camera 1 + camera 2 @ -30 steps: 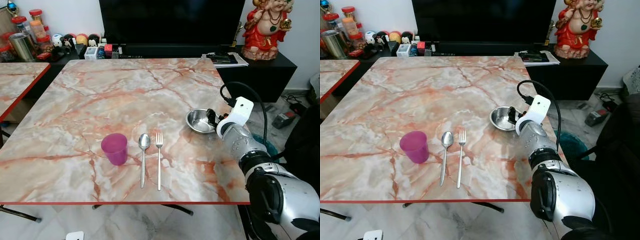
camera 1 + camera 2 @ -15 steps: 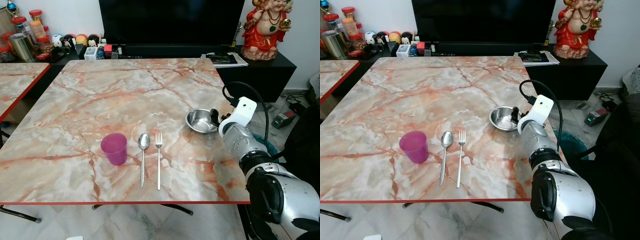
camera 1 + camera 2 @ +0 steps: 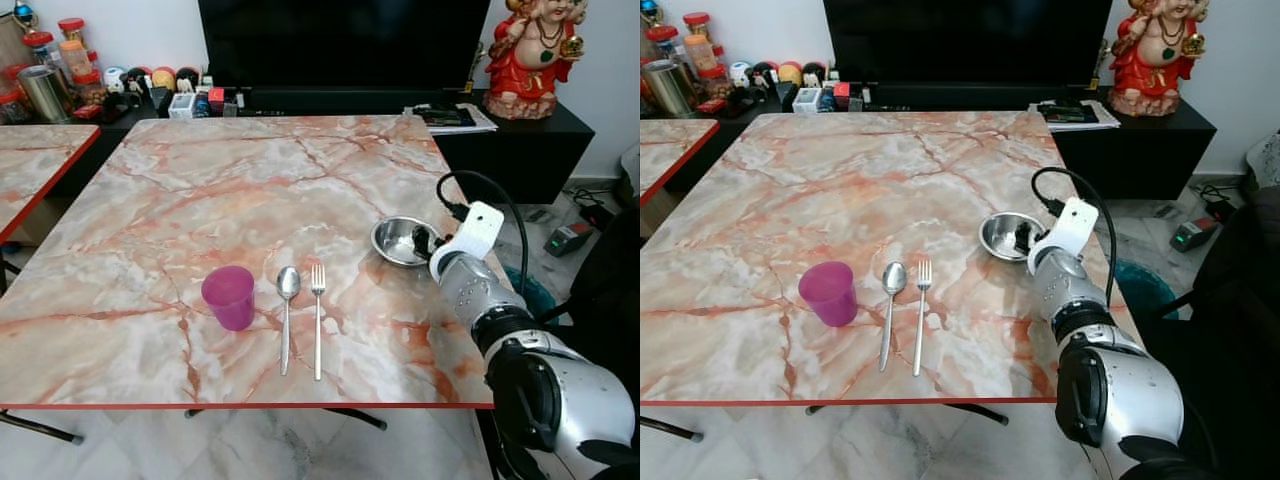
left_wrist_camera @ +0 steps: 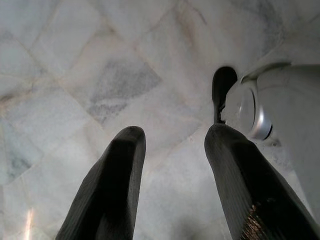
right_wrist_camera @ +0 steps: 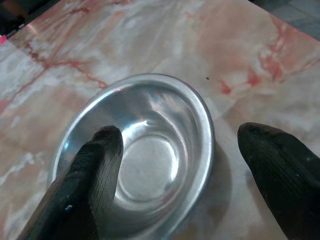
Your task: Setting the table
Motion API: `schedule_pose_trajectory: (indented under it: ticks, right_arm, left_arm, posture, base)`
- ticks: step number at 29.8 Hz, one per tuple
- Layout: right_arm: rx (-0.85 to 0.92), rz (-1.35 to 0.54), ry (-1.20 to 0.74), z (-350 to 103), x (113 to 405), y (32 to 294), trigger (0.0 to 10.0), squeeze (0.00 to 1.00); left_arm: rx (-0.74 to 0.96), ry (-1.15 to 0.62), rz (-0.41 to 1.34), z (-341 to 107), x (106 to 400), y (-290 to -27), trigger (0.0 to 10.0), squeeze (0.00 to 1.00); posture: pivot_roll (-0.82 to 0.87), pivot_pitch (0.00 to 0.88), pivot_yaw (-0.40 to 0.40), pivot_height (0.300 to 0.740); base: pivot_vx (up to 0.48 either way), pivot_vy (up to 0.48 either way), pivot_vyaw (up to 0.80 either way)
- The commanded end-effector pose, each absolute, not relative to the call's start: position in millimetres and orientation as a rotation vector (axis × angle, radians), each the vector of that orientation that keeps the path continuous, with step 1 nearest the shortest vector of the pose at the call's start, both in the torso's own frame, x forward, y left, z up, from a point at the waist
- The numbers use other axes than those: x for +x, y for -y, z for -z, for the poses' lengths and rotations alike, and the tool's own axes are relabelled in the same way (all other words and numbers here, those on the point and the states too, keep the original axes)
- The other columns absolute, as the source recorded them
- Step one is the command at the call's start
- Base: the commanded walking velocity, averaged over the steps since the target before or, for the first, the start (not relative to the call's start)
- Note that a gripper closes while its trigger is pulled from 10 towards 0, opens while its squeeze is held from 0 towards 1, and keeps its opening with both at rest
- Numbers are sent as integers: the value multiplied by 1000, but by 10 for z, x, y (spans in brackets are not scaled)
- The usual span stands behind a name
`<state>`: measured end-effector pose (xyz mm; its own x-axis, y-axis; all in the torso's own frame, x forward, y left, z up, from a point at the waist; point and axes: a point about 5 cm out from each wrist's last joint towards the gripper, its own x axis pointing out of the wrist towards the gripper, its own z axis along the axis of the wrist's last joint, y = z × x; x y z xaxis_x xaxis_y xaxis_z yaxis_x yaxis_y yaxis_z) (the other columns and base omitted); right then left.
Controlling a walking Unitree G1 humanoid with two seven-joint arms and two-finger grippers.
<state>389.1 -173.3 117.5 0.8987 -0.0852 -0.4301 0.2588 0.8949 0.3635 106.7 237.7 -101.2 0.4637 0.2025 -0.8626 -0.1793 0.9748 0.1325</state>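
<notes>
At the right edge of the desk (image 3: 150, 240), my right gripper (image 5: 185, 165) is released and straddles the near rim of the steel bowl (image 3: 400, 240), one finger inside, one outside. The bowl lies ahead to the right, well apart from the fork (image 3: 318, 320). My left gripper (image 4: 172, 165) hangs idle, released.

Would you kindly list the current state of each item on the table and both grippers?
Steel bowl: upright, empty, rim between the open fingers.
Pink cup: upright.
Spoon: lying flat beside the fork.
Right gripper: open, straddling the bowl's rim.
Left gripper: open, over floor.
</notes>
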Motion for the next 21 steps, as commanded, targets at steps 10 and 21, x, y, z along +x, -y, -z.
schedule_pose_trajectory:
  ticks: [10,21]
  right_arm:
    - [443,182,-418,-1169,3892,1687,10000,0]
    - [457,146,-364,-1276,3945,1629,10000,0]
  left_arm:
    - [55,-1033,-212,1002,994,-2406,10000,0]
    - [70,-976,-190,958,1082,-2386,10000,0]
  posture:
    - [115,89,9,740]
    - [127,105,12,740]
  base:
    - [0,0,0]
    - [0,0,0]
